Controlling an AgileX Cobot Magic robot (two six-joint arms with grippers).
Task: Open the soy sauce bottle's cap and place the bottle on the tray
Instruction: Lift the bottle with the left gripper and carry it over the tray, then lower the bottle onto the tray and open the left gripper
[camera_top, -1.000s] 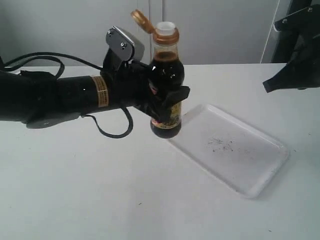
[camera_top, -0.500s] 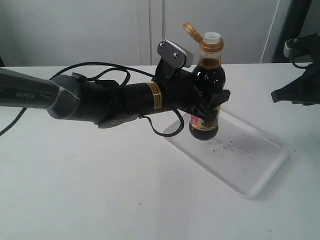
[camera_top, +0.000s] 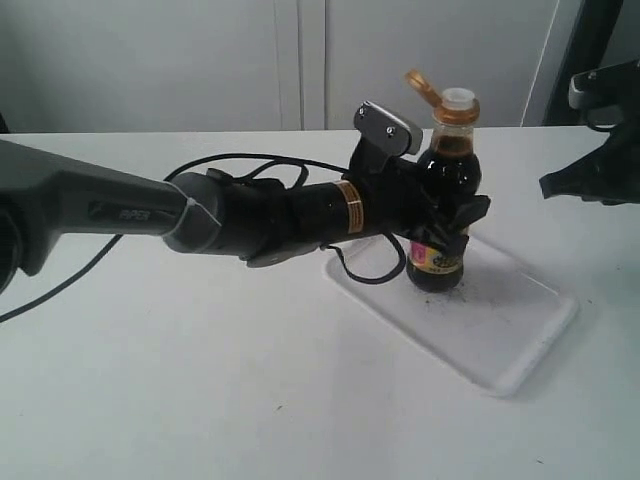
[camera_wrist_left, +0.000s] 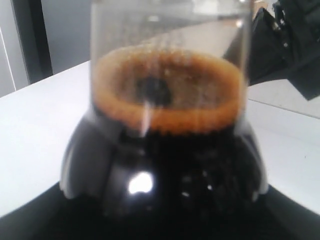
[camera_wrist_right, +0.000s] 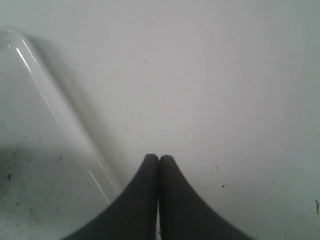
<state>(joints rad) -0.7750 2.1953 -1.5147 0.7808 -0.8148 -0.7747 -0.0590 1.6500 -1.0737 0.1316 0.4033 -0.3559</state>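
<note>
The soy sauce bottle (camera_top: 447, 170) stands upright with its base on or just above the white speckled tray (camera_top: 500, 320), near the tray's far left part. Its golden-orange cap (camera_top: 424, 88) is flipped open and hangs back on its hinge, baring the white spout (camera_top: 458, 97). My left gripper (camera_top: 445, 228) is shut on the bottle's body at the pink-and-yellow label. The left wrist view is filled by the bottle (camera_wrist_left: 167, 150) seen close, dark liquid with a foamy brown ring. My right gripper (camera_wrist_right: 159, 159) is shut and empty, hovering over the table beside the tray's rim (camera_wrist_right: 55, 112).
The right arm (camera_top: 598, 170) hangs at the right edge above the table. The left arm (camera_top: 200, 215) and its loose cables stretch across the table's middle from the left. A grey wall and a dark frame stand behind.
The left arm has carried the bottle to the right and lowered it from the air onto the tray's area. The right arm has moved down a little.
</note>
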